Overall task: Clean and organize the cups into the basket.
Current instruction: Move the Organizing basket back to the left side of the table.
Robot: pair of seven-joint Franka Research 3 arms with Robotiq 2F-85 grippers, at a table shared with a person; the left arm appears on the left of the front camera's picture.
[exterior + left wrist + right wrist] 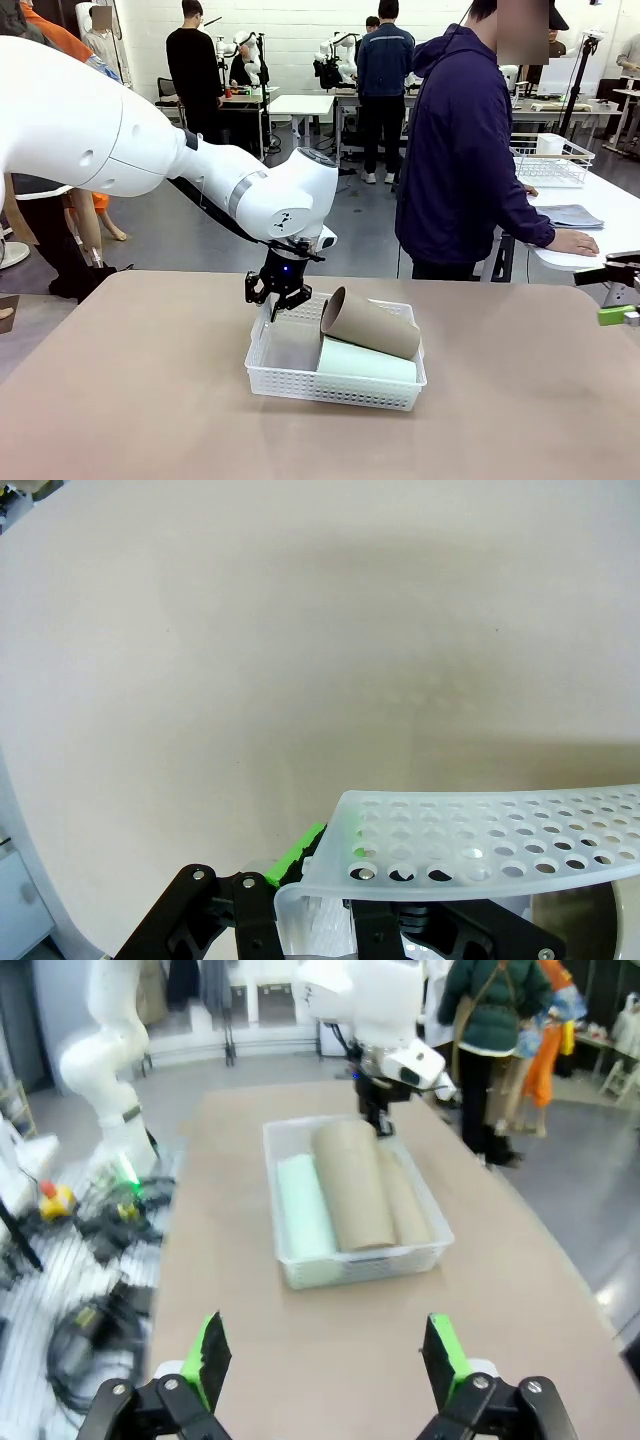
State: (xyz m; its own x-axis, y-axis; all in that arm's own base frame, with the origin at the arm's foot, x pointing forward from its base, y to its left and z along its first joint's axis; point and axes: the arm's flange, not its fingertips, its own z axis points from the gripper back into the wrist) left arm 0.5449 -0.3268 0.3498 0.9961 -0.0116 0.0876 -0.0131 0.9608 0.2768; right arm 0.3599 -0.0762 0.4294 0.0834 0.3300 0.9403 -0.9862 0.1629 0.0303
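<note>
From the front, the left gripper pinches the far-left rim of the white basket, where a tan cup lies tilted across the mint cup just right of the jaws; no lettering is legible anywhere. At the left wrist, green pads clamp the basket's perforated wall directly between the fingers. At the right wrist, the right gripper hangs with jaws spread wide, the basket and three cups well ahead of the fingertips, the brown ones beside the green one.
</note>
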